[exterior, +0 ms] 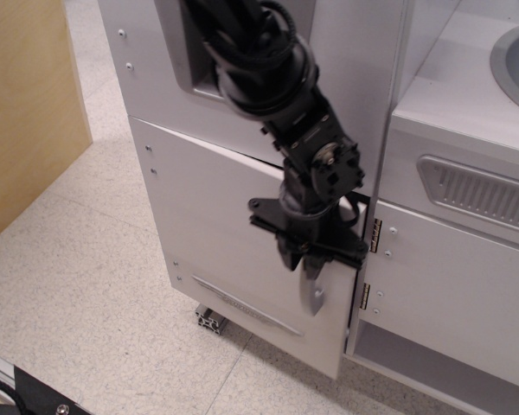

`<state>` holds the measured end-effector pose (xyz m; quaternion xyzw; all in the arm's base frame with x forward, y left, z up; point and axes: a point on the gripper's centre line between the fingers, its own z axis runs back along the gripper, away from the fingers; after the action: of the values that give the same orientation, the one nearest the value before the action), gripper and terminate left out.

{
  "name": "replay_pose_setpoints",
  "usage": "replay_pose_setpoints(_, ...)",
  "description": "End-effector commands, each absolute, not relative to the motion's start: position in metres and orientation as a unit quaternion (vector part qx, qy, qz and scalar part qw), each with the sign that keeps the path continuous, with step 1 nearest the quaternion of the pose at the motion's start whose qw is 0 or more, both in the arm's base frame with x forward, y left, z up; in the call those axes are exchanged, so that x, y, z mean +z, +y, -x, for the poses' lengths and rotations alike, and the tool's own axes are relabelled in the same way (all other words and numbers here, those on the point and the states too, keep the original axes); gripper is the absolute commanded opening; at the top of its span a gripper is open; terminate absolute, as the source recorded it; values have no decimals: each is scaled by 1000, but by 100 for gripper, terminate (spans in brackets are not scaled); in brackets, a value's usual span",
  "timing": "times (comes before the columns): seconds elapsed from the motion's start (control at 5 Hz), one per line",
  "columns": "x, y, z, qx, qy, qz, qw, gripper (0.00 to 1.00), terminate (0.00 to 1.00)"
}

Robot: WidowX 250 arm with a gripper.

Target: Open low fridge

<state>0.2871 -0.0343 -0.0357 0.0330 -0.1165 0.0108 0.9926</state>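
Note:
The low fridge door [216, 233] is a flat silver-grey panel with an embossed nameplate strip [242, 303] near its bottom. It stands slightly ajar, with a dark gap along its right edge and top. Its curved silver handle [311, 292] runs down the right side. My black gripper [304, 257] is shut on the handle's upper part, with the arm coming down from the top of the view. The inside of the fridge is hidden.
A grey panel with a recessed niche [190, 52] sits above the door. A white door with brass hinges [450, 285] and a vent grille [480, 194] stand to the right, a sink rim [515, 60] at top right. A wooden board [26, 104] stands at left on the speckled floor.

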Motion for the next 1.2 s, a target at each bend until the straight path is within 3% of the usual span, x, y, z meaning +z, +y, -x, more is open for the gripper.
replay_pose_setpoints(0.0, -3, -27, -242, -43, -109, -15, 993, 0, 0)
replay_pose_setpoints(0.2, 16, -19, -227, -58, -86, 32, 994, 100, 0)
replay_pose_setpoints(0.4, 44, -21, -229, -41, -81, 39, 995, 100, 0)
replay_pose_setpoints(0.6, 64, -33, -248, -14, -114, 61, 992, 100, 0)
replay_pose_setpoints(1.0, 70, -49, -291, 15, -164, 50, 985, 100, 0)
